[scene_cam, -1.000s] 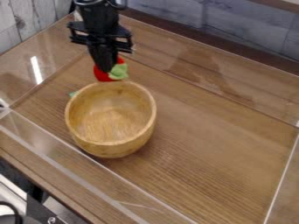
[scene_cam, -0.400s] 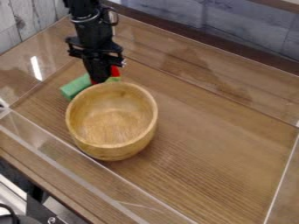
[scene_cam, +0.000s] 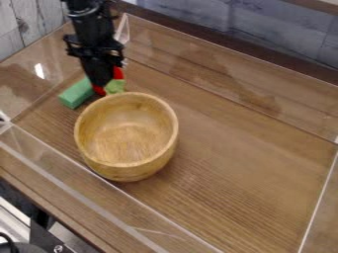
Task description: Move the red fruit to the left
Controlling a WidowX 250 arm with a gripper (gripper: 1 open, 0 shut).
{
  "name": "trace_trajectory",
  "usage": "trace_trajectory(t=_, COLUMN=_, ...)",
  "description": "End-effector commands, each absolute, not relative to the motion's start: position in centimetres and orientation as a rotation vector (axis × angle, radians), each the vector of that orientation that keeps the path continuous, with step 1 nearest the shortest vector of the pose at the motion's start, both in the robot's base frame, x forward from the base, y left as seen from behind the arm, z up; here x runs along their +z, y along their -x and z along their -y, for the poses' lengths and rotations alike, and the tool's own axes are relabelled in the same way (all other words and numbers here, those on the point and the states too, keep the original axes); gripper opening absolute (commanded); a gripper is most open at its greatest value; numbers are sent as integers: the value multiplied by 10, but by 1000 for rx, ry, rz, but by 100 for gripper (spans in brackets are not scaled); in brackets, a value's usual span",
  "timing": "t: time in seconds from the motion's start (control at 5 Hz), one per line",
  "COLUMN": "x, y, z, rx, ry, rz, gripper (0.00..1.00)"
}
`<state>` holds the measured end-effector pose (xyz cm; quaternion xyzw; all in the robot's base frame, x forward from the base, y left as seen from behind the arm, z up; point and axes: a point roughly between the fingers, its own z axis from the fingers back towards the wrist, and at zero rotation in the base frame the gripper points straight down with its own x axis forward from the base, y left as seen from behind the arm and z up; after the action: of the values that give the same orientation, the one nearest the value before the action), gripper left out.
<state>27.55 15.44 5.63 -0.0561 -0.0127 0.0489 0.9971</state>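
Observation:
The red fruit (scene_cam: 118, 73) shows as a small red patch with a green leaf just right of my gripper (scene_cam: 101, 86), behind the wooden bowl's far-left rim. The black fingers (scene_cam: 95, 77) point straight down and reach close to the tabletop, covering most of the fruit. The jaws stand right at the fruit, but the picture is too small to show whether they still press on it or have parted.
A green rectangular block (scene_cam: 73, 96) lies just left of the gripper. The wooden bowl (scene_cam: 156, 148) stands in front of it, empty. Clear plastic walls (scene_cam: 40, 69) ring the wooden table, with one low along the front edge.
The gripper has carried the red fruit leftward and down, from above the bowl's far rim to a spot beside the green block, near the tabletop.

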Motion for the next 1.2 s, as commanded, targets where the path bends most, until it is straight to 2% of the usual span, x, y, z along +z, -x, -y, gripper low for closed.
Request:
trace_trajectory(t=0.0, x=76, y=-283, z=-178, rx=102, ry=93, rz=77, gripper=100)
trace_trajectory(t=0.2, x=82, y=-282, z=-197, rx=129, ry=99, rz=80, gripper=100)
trace_trajectory(t=0.4, x=93, y=-285, z=-204, rx=112, ry=106, rz=82, gripper=0)
trace_trajectory(t=0.6, x=102, y=-286, z=-211, rx=95, ry=121, rz=84, gripper=100)
trace_trajectory(t=1.0, x=97, y=-275, z=-219, rx=108, ry=156, rz=93, gripper=100)
